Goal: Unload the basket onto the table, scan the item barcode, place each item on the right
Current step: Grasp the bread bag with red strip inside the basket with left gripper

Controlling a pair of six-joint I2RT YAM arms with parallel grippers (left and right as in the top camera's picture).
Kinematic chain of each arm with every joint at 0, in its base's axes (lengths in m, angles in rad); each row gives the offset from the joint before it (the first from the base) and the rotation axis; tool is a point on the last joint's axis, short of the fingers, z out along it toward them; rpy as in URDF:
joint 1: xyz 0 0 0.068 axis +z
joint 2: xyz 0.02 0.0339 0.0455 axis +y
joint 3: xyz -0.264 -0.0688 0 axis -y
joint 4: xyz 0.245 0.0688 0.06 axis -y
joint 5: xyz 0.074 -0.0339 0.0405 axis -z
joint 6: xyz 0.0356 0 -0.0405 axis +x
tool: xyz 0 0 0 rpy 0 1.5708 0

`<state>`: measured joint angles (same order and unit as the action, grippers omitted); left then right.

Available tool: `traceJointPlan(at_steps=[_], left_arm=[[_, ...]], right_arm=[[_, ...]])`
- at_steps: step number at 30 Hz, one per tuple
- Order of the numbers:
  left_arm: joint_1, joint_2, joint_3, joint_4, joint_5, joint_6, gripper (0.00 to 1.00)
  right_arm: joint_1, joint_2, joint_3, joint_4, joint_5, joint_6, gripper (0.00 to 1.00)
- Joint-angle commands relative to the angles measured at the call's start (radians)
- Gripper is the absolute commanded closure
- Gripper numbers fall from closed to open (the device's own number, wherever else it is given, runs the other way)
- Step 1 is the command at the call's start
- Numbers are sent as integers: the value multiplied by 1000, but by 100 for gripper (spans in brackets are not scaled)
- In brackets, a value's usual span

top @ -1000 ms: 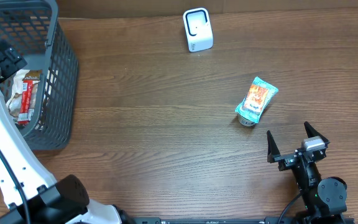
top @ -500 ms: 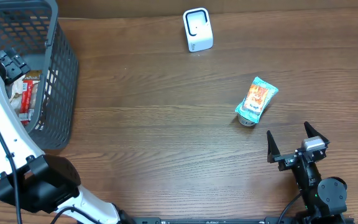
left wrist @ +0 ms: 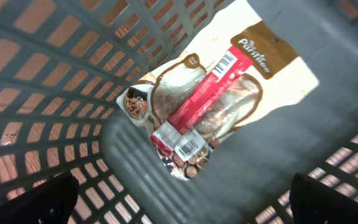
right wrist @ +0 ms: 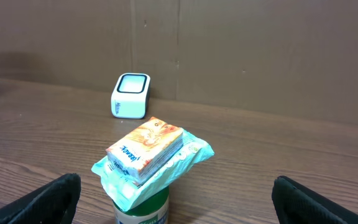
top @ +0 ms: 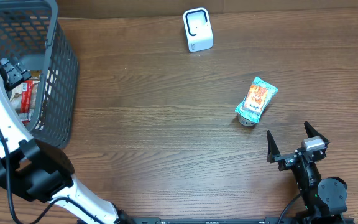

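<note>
Now the snack packet (left wrist: 211, 99) lies flat in the grey basket (top: 67, 74) at the worktop's far left corner. Its red strip runs along its long axis, barcodes up. The left fingers (left wrist: 36, 202) hang spread above it. The right fingers (top: 270, 146) stand spread by the near right corner. The worktop is dark wood, with a cardboard wall behind.

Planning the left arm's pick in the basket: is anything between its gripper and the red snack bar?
Nothing visible. The open left gripper hangs over the red snack bar, which lies on top of the white pouch inside the basket.
</note>
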<state>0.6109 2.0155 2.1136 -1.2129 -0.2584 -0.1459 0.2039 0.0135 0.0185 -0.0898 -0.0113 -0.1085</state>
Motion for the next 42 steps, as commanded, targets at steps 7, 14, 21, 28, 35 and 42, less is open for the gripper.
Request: traceJointPlan(at_steps=[7,14,21,28,35,42], left_arm=[[34,140,-6,68,59,177,0],[36,259,-6,111,122,357,1],[38,336,-6,149,121,456,0],[40,341,-6,213,122,500,0],[41,359,-6,221,200,598,0],[64,397,-6,220,204,621,0]], right_arm=[[3,-1,-10,6,-2,-5,0],[3,-1,-10,6,-2,-5,0],[3,-1,-10,6,-2,-5,0],[3,-1,-10,6,-2,-5,0],[3,-1,-10,6,-2,-5,0],[3,-1,-10,6,-2,-5,0]])
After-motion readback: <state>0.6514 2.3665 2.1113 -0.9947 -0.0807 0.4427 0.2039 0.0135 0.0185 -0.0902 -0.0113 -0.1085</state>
